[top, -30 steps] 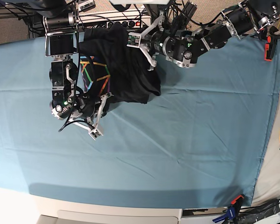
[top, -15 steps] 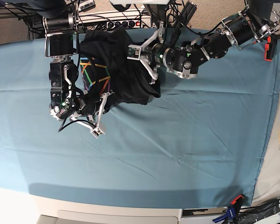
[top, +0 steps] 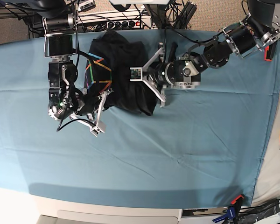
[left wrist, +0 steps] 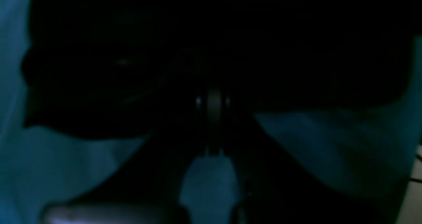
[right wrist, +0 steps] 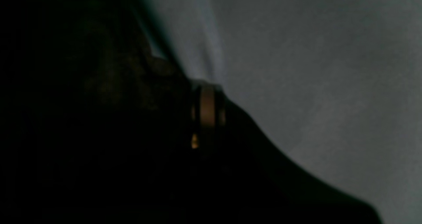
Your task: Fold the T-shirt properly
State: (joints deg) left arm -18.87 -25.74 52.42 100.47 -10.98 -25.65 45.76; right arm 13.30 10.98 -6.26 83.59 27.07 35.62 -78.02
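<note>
Both hands clamped on the shirt point(top: 123, 70), bunched at the far edge of the surface point(top: 186, 149): left hand point(top: 147, 77) on its right side, right hand point(top: 100, 105) on its near-left corner.

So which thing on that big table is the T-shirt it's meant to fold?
Look at the wide teal blue table cloth, then at its far edge, between the two robot arms. The rumpled black cotton T-shirt lies bunched there. It is the only dark fabric on the cloth, and a rainbow-coloured line print shows on one side of it.
</note>
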